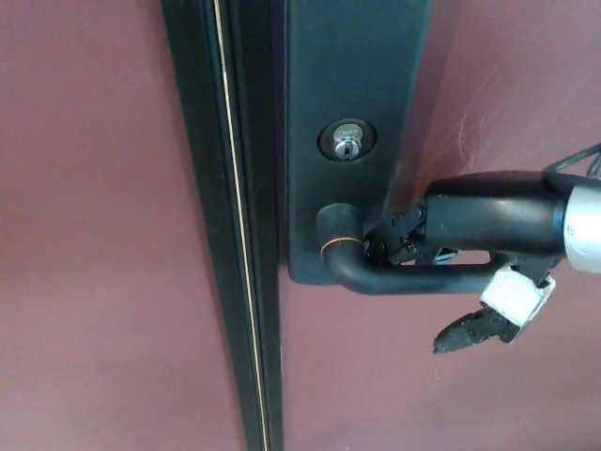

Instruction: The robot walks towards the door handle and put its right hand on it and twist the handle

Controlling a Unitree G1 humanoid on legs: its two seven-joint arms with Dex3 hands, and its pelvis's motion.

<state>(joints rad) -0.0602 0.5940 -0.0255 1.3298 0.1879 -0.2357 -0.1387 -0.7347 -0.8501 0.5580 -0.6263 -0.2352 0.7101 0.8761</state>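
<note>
One dark curved door handle under right hand

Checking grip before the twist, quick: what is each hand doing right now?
Right hand: fingers draped over the door handle, thumb hanging below it; a firm grip cannot be told.
Left hand: not in view.

Keyhole in dark plate; dark frame strip left.

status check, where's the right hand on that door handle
Right hand draped over the door handle, fingers hooked on top, thumb hanging below. Left hand not in view. Nothing in the way.
</note>
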